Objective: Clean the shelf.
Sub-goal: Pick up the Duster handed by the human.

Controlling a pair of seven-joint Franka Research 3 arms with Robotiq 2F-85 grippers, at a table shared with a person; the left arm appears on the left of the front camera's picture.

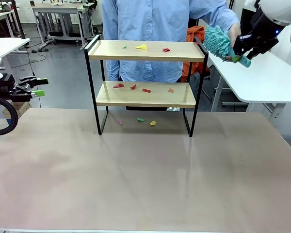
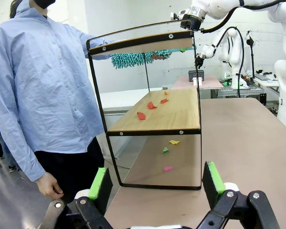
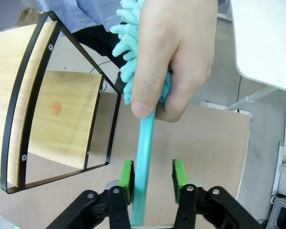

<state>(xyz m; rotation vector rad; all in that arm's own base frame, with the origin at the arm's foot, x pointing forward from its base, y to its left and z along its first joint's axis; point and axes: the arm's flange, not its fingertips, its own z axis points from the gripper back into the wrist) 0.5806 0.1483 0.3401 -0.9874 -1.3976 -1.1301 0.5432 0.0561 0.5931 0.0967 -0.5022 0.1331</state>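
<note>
The shelf (image 1: 111, 49) stands mid-table, a two-tier rack of light boards in a black frame. Small paper scraps lie on its top board (image 1: 141, 47), on its lower board (image 1: 119, 86) and on the table below (image 1: 153, 123). A person's hand (image 3: 174, 52) holds a teal fluffy duster (image 1: 217, 41) up beside the shelf's right end. My right gripper (image 3: 152, 171) stands open around the duster's handle (image 3: 144, 157), which rests against one pad. My left gripper (image 2: 156, 181) hangs open and empty at the table's left, facing the shelf (image 2: 181, 112).
The person in a blue shirt (image 1: 150, 19) stands just behind the shelf. White tables (image 1: 266, 73) flank the far right and far left (image 1: 5, 46). The tan tabletop (image 1: 145, 179) stretches wide in front of the shelf.
</note>
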